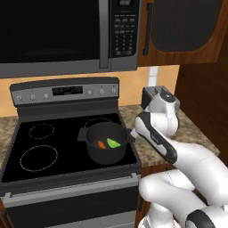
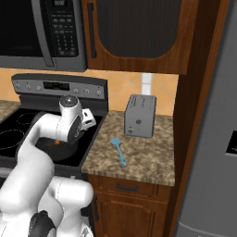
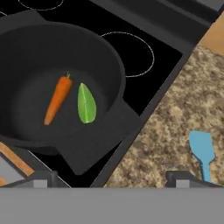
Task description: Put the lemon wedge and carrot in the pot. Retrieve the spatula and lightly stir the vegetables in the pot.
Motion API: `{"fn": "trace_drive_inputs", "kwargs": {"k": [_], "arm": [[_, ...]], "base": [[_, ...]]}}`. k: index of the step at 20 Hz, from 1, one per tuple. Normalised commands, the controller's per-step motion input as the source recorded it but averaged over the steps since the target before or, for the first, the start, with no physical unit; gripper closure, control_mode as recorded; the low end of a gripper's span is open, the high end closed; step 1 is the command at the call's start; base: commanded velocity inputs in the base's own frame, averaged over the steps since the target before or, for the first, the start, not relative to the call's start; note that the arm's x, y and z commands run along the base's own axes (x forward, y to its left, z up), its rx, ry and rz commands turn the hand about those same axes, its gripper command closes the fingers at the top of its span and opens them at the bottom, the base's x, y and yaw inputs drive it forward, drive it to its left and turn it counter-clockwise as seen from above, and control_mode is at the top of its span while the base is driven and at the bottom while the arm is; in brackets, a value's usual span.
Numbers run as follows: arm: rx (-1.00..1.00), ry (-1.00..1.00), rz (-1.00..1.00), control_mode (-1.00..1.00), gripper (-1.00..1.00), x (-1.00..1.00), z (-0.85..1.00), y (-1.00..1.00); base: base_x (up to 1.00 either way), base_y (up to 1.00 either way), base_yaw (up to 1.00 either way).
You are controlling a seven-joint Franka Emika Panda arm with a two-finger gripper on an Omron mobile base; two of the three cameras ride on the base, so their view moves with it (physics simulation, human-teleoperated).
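Observation:
The dark pot (image 3: 26, 52) stands on the stove's front right burner. Inside it lie the orange carrot (image 3: 57, 99) and the yellow-green lemon wedge (image 3: 86, 103), side by side; the left base view shows them too, carrot (image 1: 101, 144) and wedge (image 1: 114, 143) in the pot (image 1: 106, 153). The blue spatula (image 2: 119, 149) lies flat on the granite counter right of the stove, its blade (image 3: 201, 146) toward the wall. My gripper (image 3: 112, 178) hangs open and empty above the pot's right handle and the stove edge, between pot and spatula.
A silver toaster (image 2: 140, 121) stands at the back of the counter (image 2: 139, 157) behind the spatula. The microwave (image 1: 53, 35) and a wooden cabinet (image 2: 139, 32) hang overhead. A grey fridge (image 2: 208, 139) closes the right side.

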Motion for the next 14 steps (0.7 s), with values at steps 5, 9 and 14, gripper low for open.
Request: {"fn": "trace_drive_inputs", "kwargs": {"k": [5,9,14], "arm": [[0.06,0.1,-0.18,-1.0,-1.0,-0.13,-0.01,-1.0],[0.09,0.15,-0.18,-1.0,-1.0,-0.02,-0.05,-1.0],[0.06,0.18,-0.12,-1.0,-1.0,0.01,-0.29,-1.0]], "base": [[0.0,0.0,0.0],[0.0,0.0,0.0],[0.0,0.0,0.0]]}}
